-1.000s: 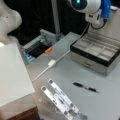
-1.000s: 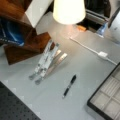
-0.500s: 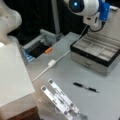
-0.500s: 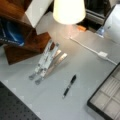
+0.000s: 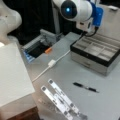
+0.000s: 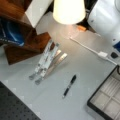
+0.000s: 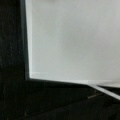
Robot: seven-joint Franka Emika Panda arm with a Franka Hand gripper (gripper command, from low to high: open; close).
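Observation:
The arm's white wrist (image 5: 75, 10), with a blue lit ring and a blue mount, hangs at a front view's top, above the back left corner of an open grey compartment box (image 5: 96, 53). Its white shell also fills the top right of a front view (image 6: 105, 17). The gripper's fingers do not show in any view. The wrist view holds only a pale flat surface (image 7: 72, 40) with a dark edge. A black pen (image 5: 86, 87) (image 6: 69, 86) lies on the table in front of the box, well away from the arm.
A folded metal stand (image 5: 61, 101) (image 6: 46, 62) lies near the pen. A white cable with a plug (image 5: 51, 63) (image 6: 102, 53) crosses the table. A white block (image 5: 12, 75) and a lamp shade (image 6: 68, 11) stand by; an orange item lies at the table's edge.
The arm's wrist has drifted a little lower and to the left in a front view. The pen, stand, cable and box have stayed where they were.

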